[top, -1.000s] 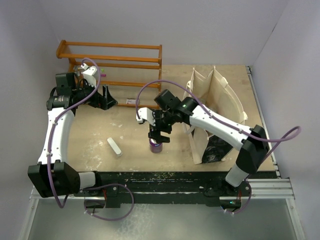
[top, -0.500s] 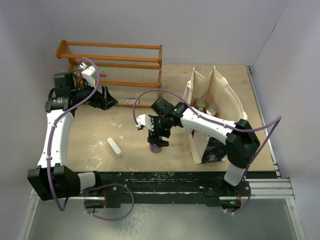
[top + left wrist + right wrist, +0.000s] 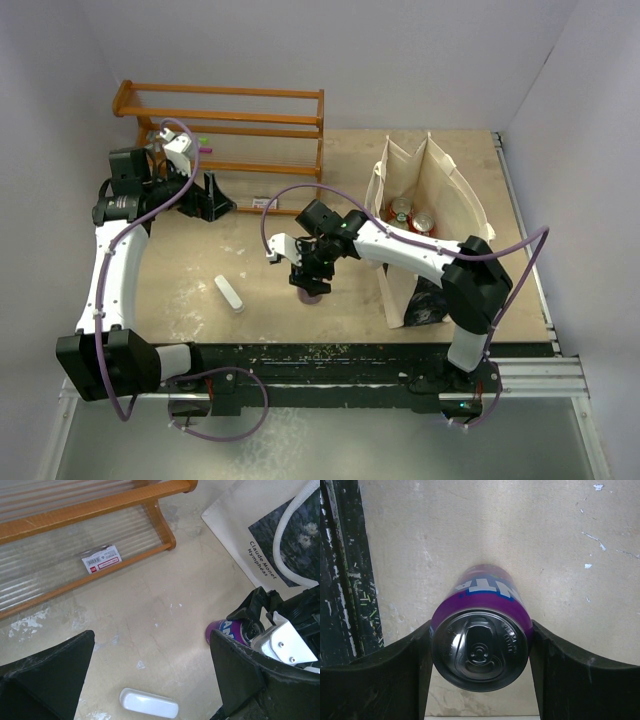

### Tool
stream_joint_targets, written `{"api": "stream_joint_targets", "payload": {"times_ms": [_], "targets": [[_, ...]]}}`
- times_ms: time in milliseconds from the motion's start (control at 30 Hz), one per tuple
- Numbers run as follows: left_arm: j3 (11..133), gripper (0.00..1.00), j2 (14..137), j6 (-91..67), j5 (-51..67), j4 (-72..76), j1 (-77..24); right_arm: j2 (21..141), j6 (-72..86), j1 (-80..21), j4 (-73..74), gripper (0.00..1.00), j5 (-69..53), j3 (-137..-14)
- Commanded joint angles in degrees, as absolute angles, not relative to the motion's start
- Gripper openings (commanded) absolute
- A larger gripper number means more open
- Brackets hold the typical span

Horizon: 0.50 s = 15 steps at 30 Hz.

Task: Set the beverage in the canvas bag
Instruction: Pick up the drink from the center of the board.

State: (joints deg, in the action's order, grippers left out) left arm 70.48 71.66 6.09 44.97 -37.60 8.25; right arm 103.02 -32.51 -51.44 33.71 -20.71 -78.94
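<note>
Sunk lower than a second ago with the right gripper (image 3: 481, 629), now clamped on both sides of the upright purple can (image 3: 226, 631), white-lettered, silver pull-tab top, on the table (image 3: 250, 265) left of the cream canvas bag (image 3: 458, 195), left gripper (image 3: 210, 197) splayed wide, empty.

Beverage can (image 3: 479, 630): purple body, white lettering edged blue, dull silver top. Canvas bag (image 3: 440, 190): cream, with a dark blue-black printed picture flecked white and small black lettering beside it. Rack (image 3: 220, 110): orange-brown wood. Worktop (image 3: 260, 300): beige, mottled with white scuffs; front edge black, speckled. Oblong piece (image 3: 229, 294): plain white. Label (image 3: 101, 560): white, red mark. Cables (image 3: 98, 345): purple.
</note>
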Motion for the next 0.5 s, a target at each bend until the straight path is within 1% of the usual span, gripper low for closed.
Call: {"api": "stream_joint_targets", "payload": {"times_ms": [0,100,133,200,367,467], "targets": [[69.96,0.99,70.74,5.47,46.01,-34.53,8.70,101.64,-32.53,-51.86,34.40,0.48,-24.09,-79.48],[68.76,0.99,71.13,5.54,45.64,-33.12,8.70,100.58,-32.60,-51.86,37.39,0.37,-26.30,-81.89],[68.47,0.99,71.18,5.58,45.46,-32.79,8.63,99.84,-32.42,-51.86,38.03,0.35,-26.83,-82.78],[68.37,0.99,71.26,6.13,45.07,-32.60,8.61,98.05,-32.14,-51.86,38.98,0.33,-27.56,-84.26],[69.16,0.99,70.89,7.53,43.95,-31.77,8.33,92.60,-31.08,-51.86,43.17,0.23,-29.15,-89.39],[70.76,0.99,71.68,8.29,43.45,-31.62,6.84,89.31,-30.51,-51.86,45.46,0.20,-30.05,-92.74]]}}
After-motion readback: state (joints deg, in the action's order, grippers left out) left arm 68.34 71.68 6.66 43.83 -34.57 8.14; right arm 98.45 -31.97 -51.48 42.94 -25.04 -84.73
